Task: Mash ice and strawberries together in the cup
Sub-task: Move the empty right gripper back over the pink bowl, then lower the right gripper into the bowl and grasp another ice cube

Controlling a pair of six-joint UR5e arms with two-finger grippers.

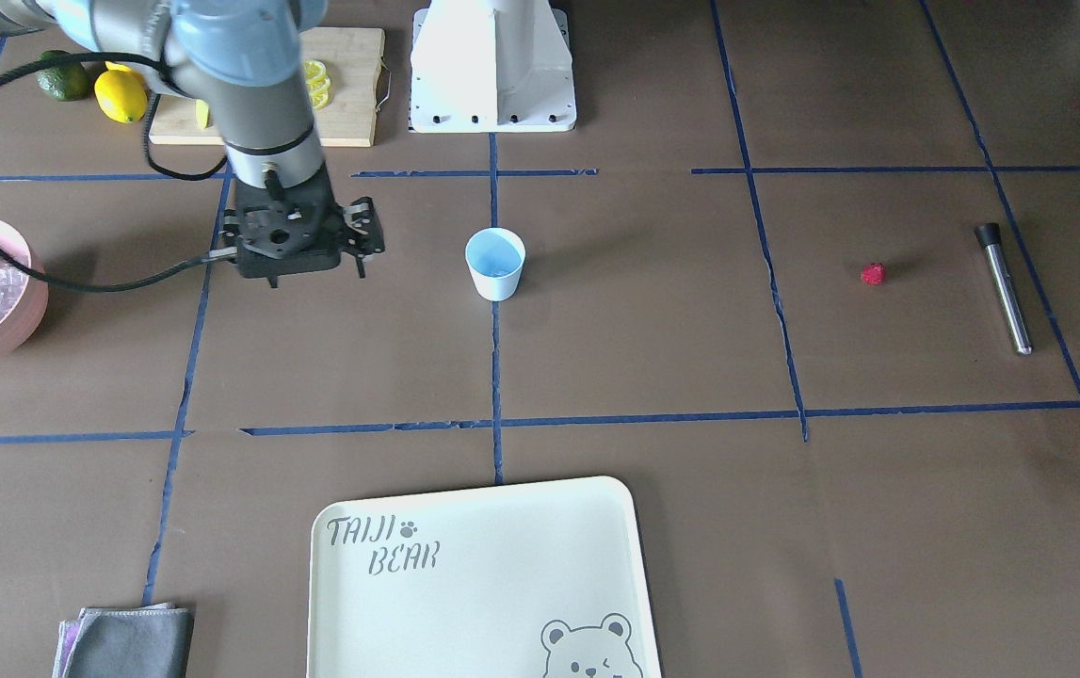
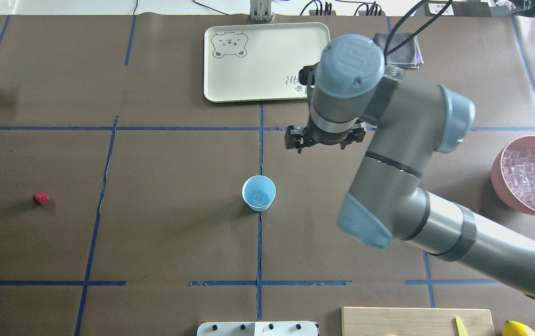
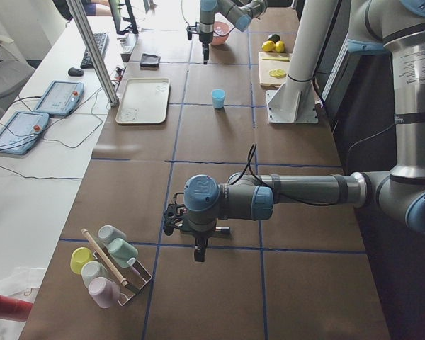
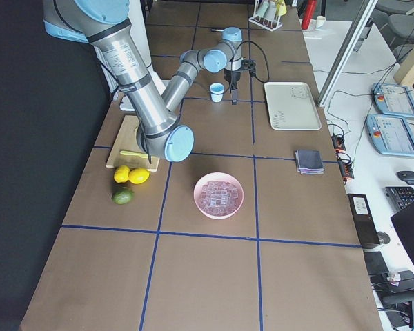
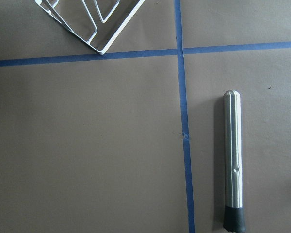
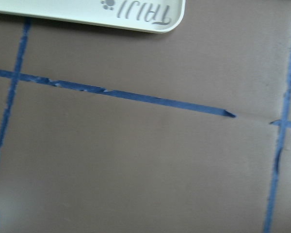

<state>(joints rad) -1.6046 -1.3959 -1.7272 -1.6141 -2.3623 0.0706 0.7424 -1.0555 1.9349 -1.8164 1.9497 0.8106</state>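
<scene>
The right gripper (image 4: 234,98) hangs with its fingers pointing down over the table. It is just beyond the cup (image 2: 250,187) on the side away from the robot and somewhat to the cup's right, between the cup and the cream tray (image 2: 267,60). Its fingers show in the overhead and front views, though from the table's end they are too small to read. They stand wide apart and hold nothing.

The left gripper (image 3: 198,255) also points down, far out to the cup's left. It shows only from the table's end, so its opening cannot be told. Its wrist camera looks straight down on a steel muddler (image 5: 232,160) with a black end, lying flat on the brown paper, and on a corner of a white wire rack (image 5: 94,19).

The cup stands upright on a blue tape line, apart from both grippers. A single ice cube (image 2: 259,199) lies in its bottom. The pile of ice (image 2: 531,179) sits in the pink bowl (image 2: 498,177), well to the cup's right. The strawberry (image 2: 40,199) lies on the bare paper well to the cup's left, with the muddler farther left and apart from it.

On the robot's side of the cup and to its right is a wooden cutting board (image 1: 351,85) with lemon slices (image 1: 315,83). A whole lemon (image 1: 120,94) and a green fruit (image 1: 64,80) lie beside the board. A folded grey cloth (image 1: 130,640) lies beyond the cup and to its right, past the tray
</scene>
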